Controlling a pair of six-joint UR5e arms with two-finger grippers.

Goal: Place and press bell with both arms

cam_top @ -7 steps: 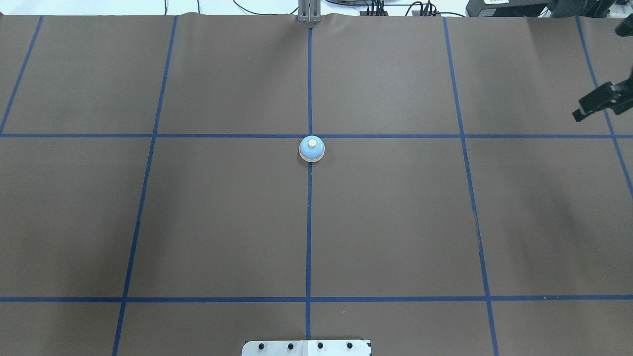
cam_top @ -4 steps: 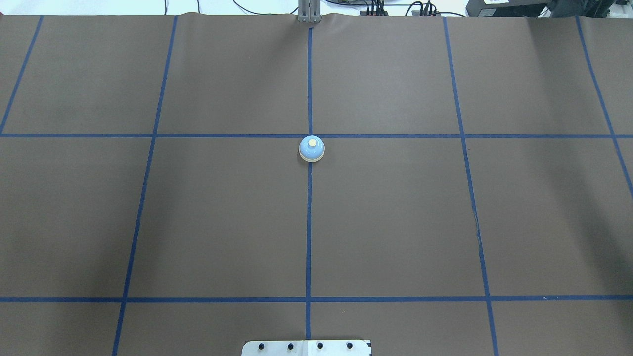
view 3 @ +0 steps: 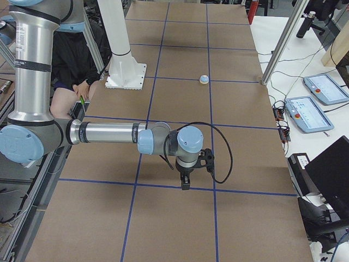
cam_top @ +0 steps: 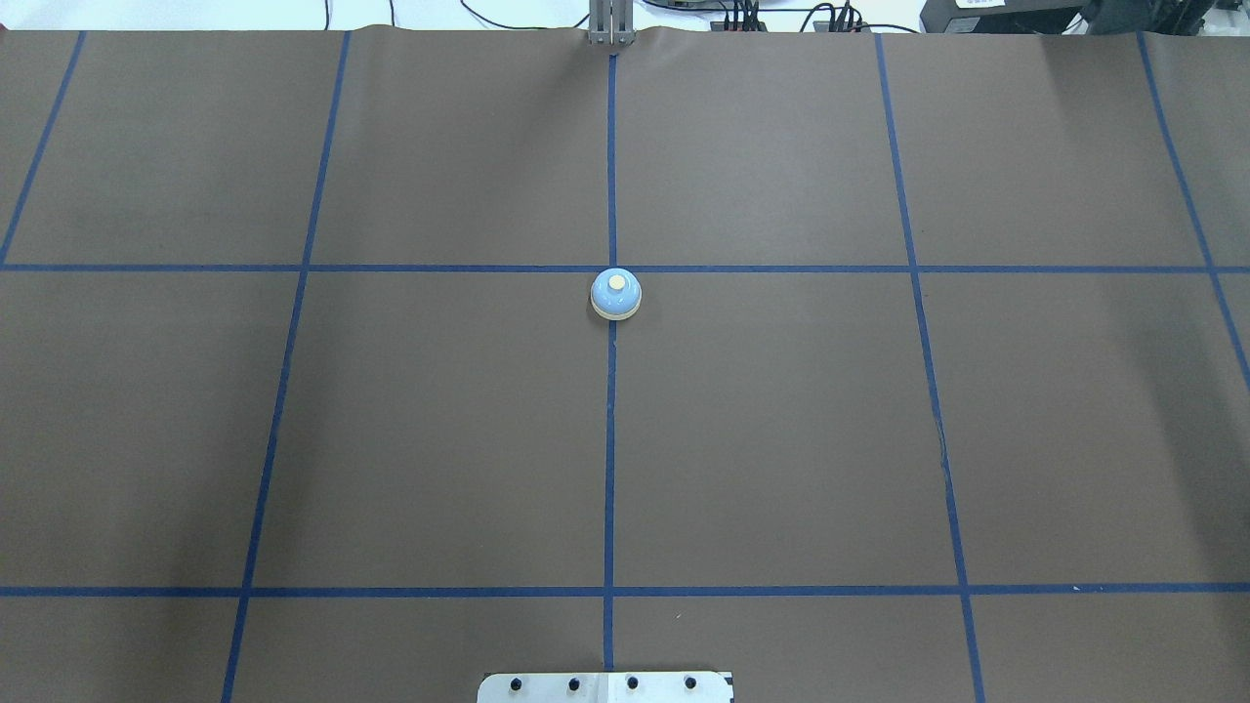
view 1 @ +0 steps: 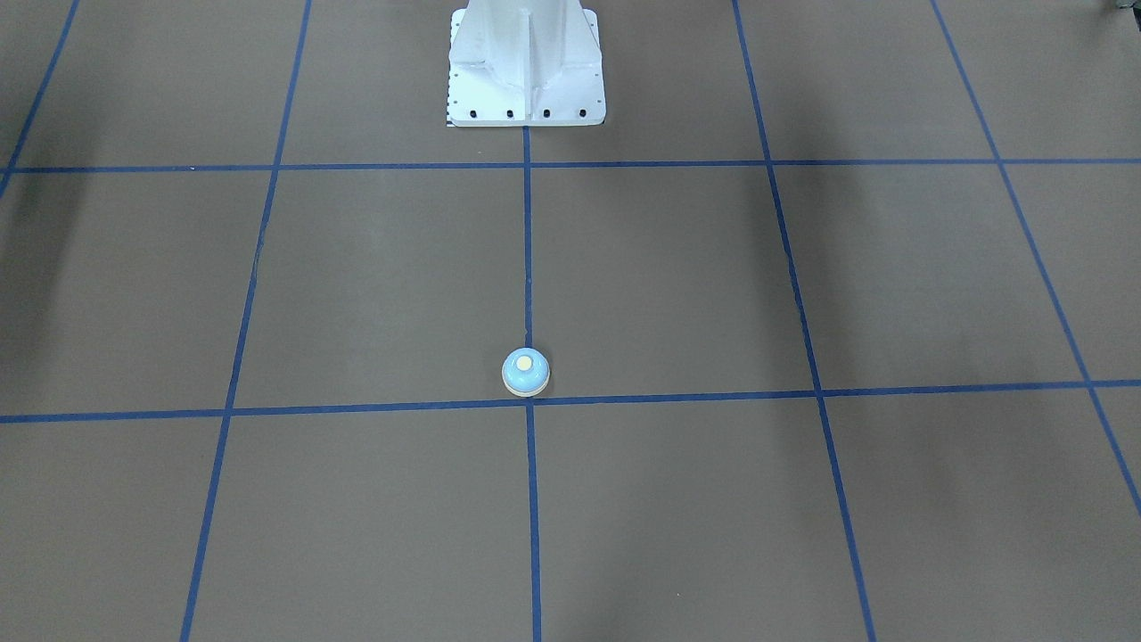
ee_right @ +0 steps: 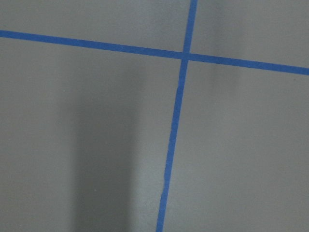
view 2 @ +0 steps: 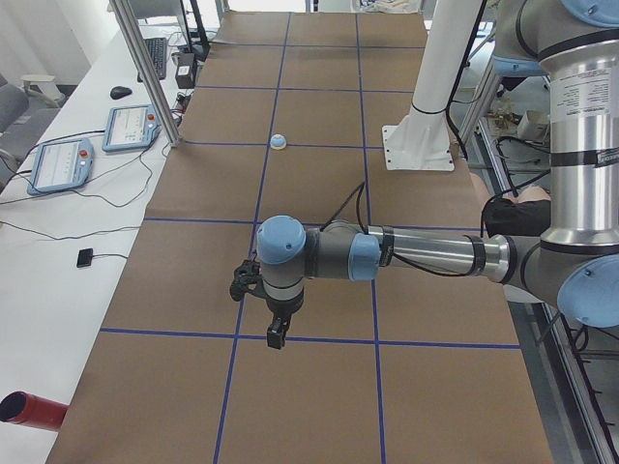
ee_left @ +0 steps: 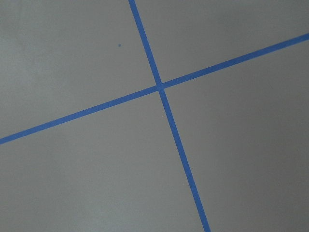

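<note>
Exterior left: left arm (view 2: 426, 256) outstretched horizontally

We see a tabletop (cam_top: 781, 439) covered in matt brown paper, smooth blue tape (cam_top: 609, 439) across it, a smooth, faintly glossy bell (cam_top: 616, 294), and a white-painted metal pedestal (view 1: 526, 62).

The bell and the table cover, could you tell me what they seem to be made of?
Bell: smooth light-blue dome with a faint sheen, painted metal or plastic; the look leaves it open. Its cream button looks like matte plastic. Cover: matte brown sheet, probably paper, rippled along its far edge. Grid lines: likely blue tape.
</note>
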